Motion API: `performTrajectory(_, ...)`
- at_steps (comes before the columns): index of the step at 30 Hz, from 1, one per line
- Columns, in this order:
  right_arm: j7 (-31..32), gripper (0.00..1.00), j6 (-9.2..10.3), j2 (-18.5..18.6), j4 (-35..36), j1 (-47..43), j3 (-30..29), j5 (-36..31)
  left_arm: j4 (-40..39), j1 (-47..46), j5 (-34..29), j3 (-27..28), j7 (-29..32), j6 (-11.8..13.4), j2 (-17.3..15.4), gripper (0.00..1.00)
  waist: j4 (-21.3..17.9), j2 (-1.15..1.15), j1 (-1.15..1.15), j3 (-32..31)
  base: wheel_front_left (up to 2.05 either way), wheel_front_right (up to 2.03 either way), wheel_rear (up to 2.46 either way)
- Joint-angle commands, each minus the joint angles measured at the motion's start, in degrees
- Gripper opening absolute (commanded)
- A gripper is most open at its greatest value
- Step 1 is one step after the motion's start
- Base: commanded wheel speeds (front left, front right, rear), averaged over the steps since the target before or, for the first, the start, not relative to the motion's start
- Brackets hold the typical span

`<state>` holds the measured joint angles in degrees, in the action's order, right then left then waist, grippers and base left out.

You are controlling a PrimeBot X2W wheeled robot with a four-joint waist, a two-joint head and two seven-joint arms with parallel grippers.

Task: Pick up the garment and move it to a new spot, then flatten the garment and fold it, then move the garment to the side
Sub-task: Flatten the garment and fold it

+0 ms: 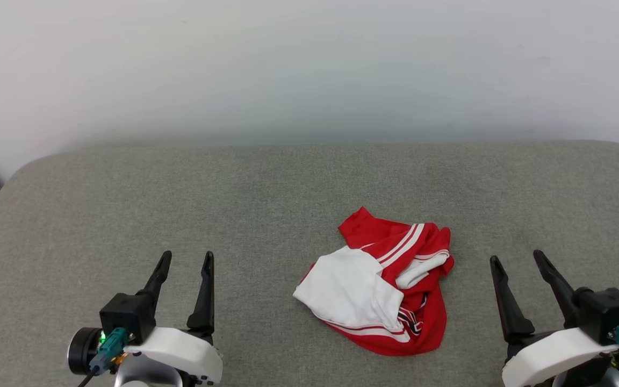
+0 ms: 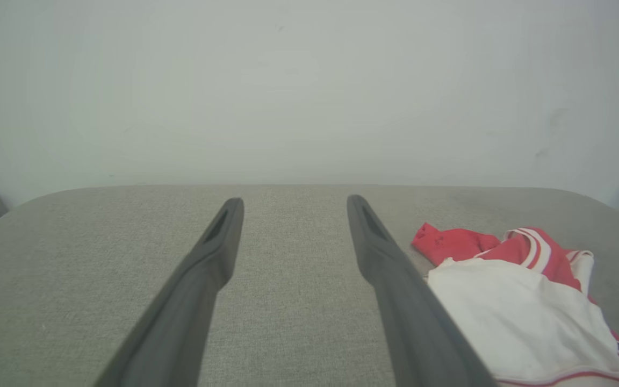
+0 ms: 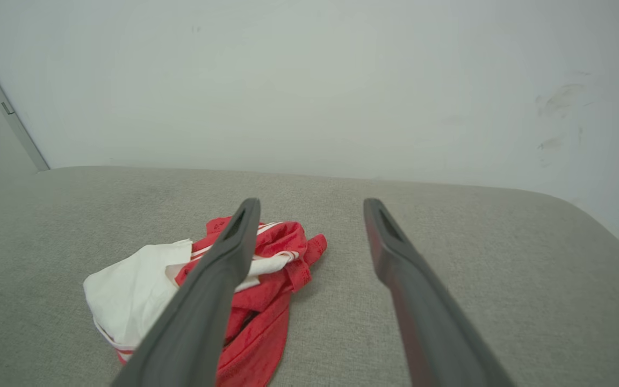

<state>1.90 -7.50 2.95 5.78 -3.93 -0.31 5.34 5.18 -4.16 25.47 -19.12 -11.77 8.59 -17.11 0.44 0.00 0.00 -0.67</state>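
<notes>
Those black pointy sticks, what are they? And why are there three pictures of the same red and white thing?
The sticks are a robot's fingers. It has two arms, each ending in a gripper with two long fingers. The top picture comes from a camera on its head: the left gripper and right gripper both stand open, holding nothing. Between them a crumpled red and white shirt lies on a grey padded surface by a pale wall. The other two pictures come from cameras on its wrists, looking along the fingers.
</notes>
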Motion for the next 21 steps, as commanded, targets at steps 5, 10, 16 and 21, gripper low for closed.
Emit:
performTrajectory(5,0.0,1.0,0.02,-0.07,0.66,-0.77,0.26,0.58,-0.84,0.12,0.08,-0.16,0.34,0.42,-0.06,1.0,-0.14,0.0,0.0,0.11,0.0,0.0,0.0)
performTrajectory(10,-0.03,1.0,0.02,-0.07,0.5,-0.59,0.52,0.66,-1.05,-0.42,0.16,-0.26,0.58,0.58,-0.24,1.0,-0.05,0.0,0.0,0.21,0.0,0.0,0.0)
performTrajectory(16,-0.13,1.0,0.02,-0.07,0.77,0.14,0.26,0.84,-1.3,-3.62,0.46,-1.31,2.79,-0.82,-0.53,1.0,0.47,0.0,0.0,1.44,0.0,0.0,0.0)
performTrajectory(21,-0.08,1.0,0.02,-0.07,0.85,1.37,0.43,0.69,-0.01,-11.59,1.18,-6.07,11.09,-6.19,-0.28,1.0,0.39,0.0,0.0,3.68,0.0,0.0,0.0)
